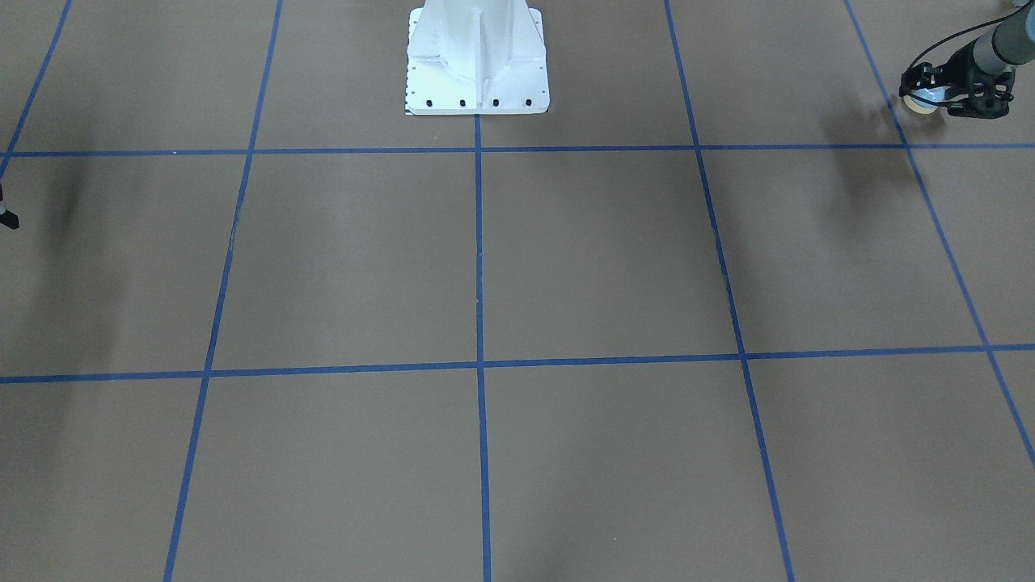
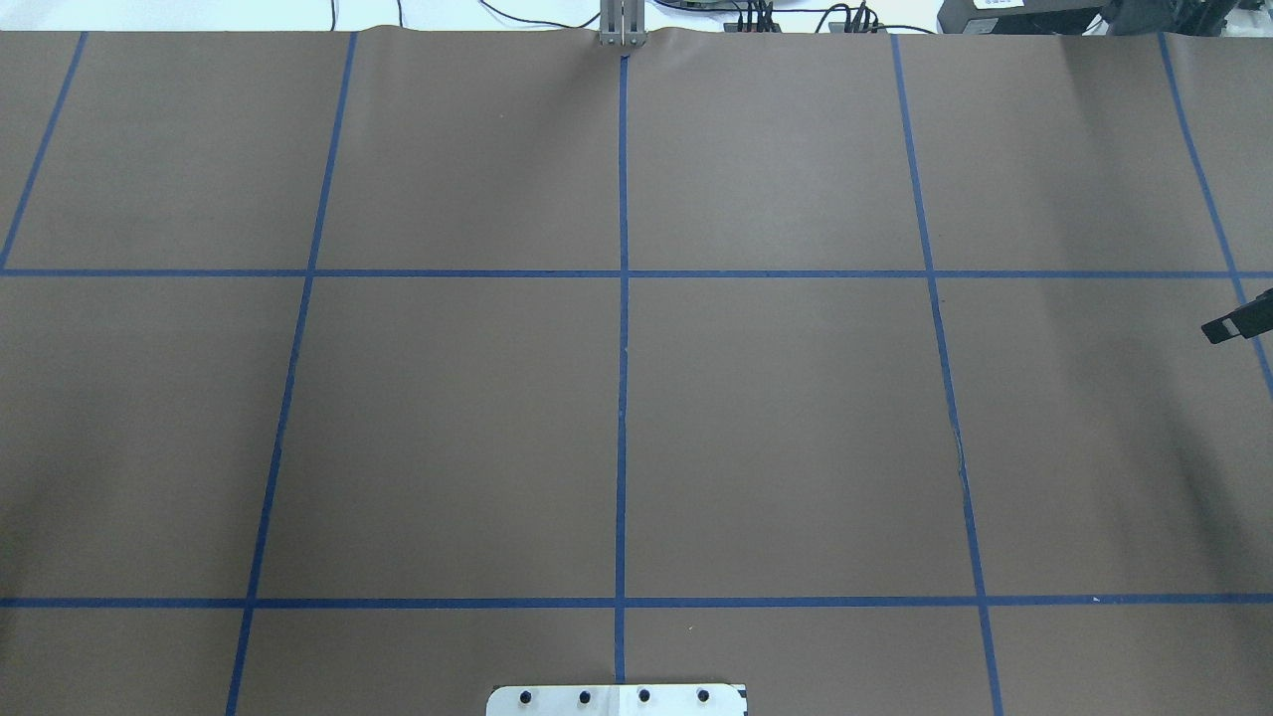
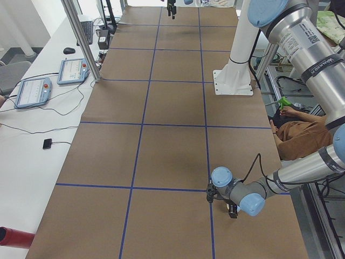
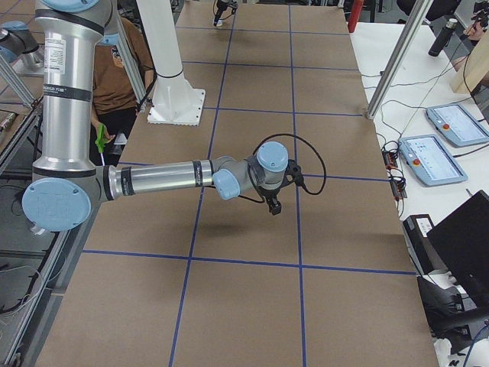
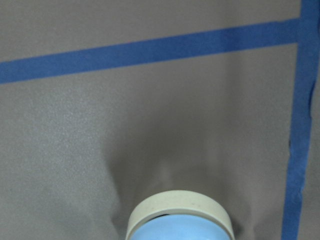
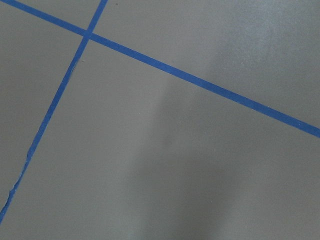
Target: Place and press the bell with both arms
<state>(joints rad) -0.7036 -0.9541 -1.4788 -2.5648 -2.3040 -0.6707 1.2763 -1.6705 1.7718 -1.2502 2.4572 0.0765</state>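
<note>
Closest in, at the bottom of my left wrist view, there's the bell point(image 5: 177, 222): cream base ring pointing away from the camera, blue dome behind it. My left pincer point(image 1: 930, 93) is just starting to close around it, low over the desk point(image 1: 598, 250). There's a soft shadow just beneath, but from these angles I can't say whether the ring is touching the paper or only skimming it. I'd judge the grip will be on the dome's sides so the button stays free for pressing. Just past the bell, blue tape point(image 5: 150, 50) runs across, with another strip to one side, so I'm near a grid corner far out on my left, well away from the white pedestal point(image 1: 477, 56). The squares in the middle look like the natural place to set the bell down. Far across the desk, my right pincer point(image 4: 273, 202) hangs over brown paper, well apart from the bell; its jaws stand wide open. It's waiting, I'd say, to do the pressing.
</note>
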